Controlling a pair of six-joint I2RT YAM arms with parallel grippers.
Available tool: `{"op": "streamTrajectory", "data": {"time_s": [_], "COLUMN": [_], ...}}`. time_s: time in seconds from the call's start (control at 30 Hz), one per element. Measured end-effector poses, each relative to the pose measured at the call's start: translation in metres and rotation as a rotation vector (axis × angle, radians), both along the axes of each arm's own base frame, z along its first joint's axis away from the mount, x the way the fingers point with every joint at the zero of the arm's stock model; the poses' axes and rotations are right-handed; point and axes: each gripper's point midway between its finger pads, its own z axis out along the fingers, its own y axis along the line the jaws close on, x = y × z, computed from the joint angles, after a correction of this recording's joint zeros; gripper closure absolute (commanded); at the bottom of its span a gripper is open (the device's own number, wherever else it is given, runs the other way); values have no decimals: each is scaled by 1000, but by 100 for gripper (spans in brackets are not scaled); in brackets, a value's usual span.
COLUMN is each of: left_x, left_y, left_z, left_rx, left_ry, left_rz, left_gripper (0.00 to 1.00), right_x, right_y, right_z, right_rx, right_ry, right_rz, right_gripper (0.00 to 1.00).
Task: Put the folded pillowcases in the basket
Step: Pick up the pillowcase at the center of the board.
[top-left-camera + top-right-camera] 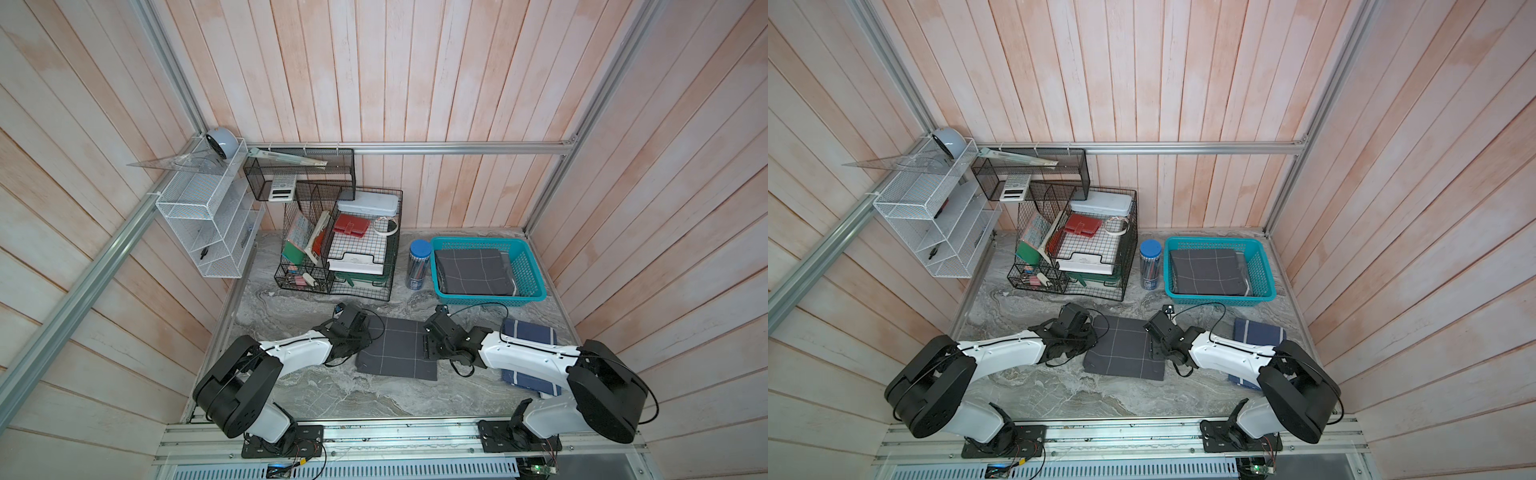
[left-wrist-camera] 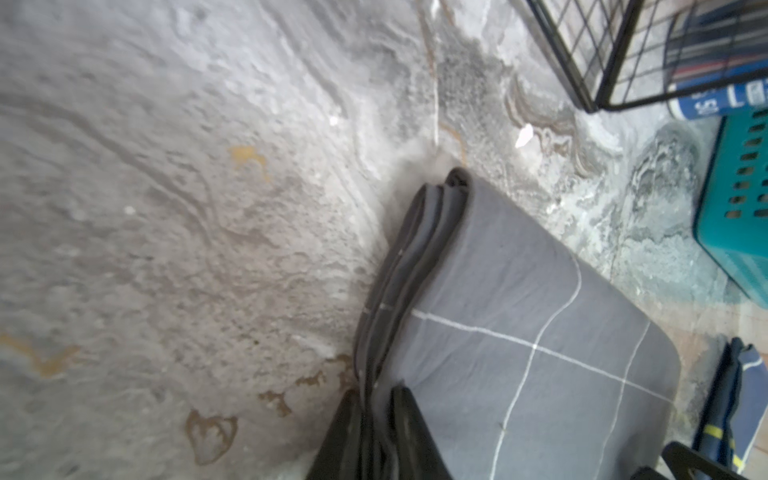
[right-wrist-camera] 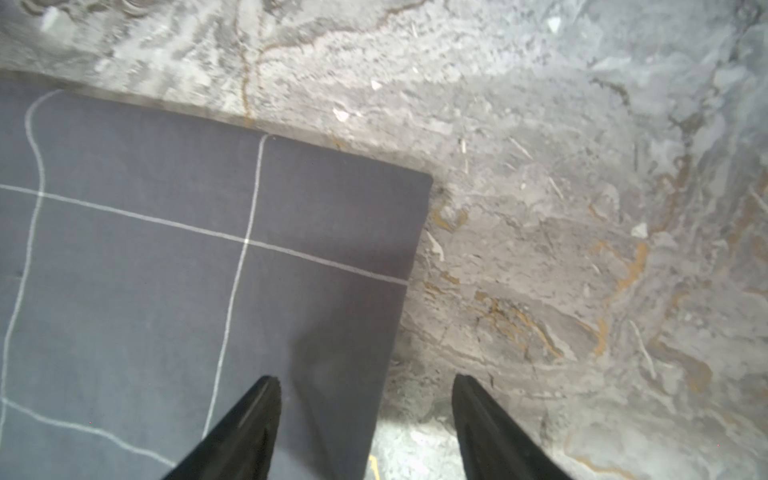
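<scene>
The folded pillowcase (image 1: pixel 399 349) (image 1: pixel 1125 349) is dark grey with thin white grid lines and lies flat on the marble table between my two arms. My left gripper (image 1: pixel 360 332) (image 2: pixel 376 399) is shut on the layered left edge of the pillowcase (image 2: pixel 519 311). My right gripper (image 1: pixel 428 347) (image 3: pixel 365 378) is open and straddles the right edge of the pillowcase (image 3: pixel 166 270), one finger above the cloth and one over bare table. The teal basket (image 1: pixel 527 266) (image 1: pixel 1262 270) (image 2: pixel 739 199) stands at the back right and holds another grey gridded folded cloth (image 1: pixel 473 270).
A blue-lidded pencil tube (image 1: pixel 419 264) stands left of the basket. A black wire desk organiser (image 1: pixel 340 245) full of stationery fills the back middle. A white wire shelf (image 1: pixel 208 216) hangs on the left wall. A navy folded cloth (image 1: pixel 528 336) lies under my right arm.
</scene>
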Motion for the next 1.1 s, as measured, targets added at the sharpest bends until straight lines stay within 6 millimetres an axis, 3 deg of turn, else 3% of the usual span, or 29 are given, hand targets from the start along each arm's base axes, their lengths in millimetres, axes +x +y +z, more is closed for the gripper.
{"op": "streamTrajectory", "data": {"time_s": [0.17, 0.3, 0.47, 0.6, 0.73, 0.9, 1.1], "left_x": [0, 0, -2, -10, -19, -18, 2], "left_y": [-14, -21, -32, -42, -54, -81, -135], "left_z": [0, -1, 0, 1, 7, 49, 144], "left_rx": [-5, -7, 3, 14, 40, 35, -26], "left_ry": [-4, -3, -9, -12, -22, -121, -299], "left_rz": [-30, -31, -46, -68, -93, -125, -167], "left_gripper": [82, 92, 100, 100, 100, 100, 100], "right_x": [-4, 0, 1, 0, 4, 11, 25], "right_y": [2, 8, 14, 5, -8, -33, -86], "right_z": [-11, -15, -13, -1, 28, 73, 119], "right_rx": [21, 26, 52, 37, 31, 35, 47], "right_ry": [32, 42, 41, 19, -67, -211, -373], "right_rz": [-4, -7, -3, -5, -26, -72, -196], "right_gripper": [31, 54, 74, 94, 99, 99, 99]}}
